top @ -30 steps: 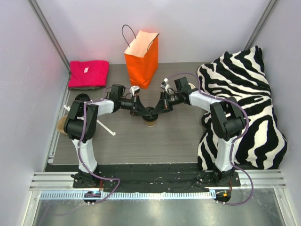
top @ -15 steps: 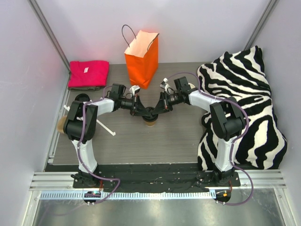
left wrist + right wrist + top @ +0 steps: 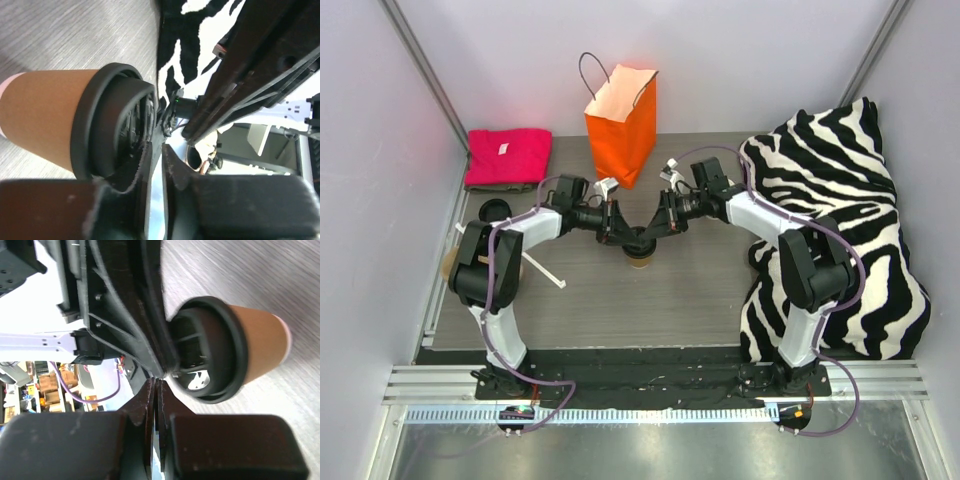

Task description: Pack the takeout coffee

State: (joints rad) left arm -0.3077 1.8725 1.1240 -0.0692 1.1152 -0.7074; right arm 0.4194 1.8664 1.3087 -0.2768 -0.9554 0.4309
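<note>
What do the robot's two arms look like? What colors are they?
Both arms have white curved shells and chunky black joints. A thin purple cable loops along the left arm and the right arm. Each arm stands on a black base bolted to a silver rail. The left gripper and right gripper are black, with small white-grey camera blocks behind them.

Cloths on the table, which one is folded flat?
The pink cloth at the back left: it lies folded in a neat rectangle, while the zebra blanket is heaped loosely on the right.
</note>
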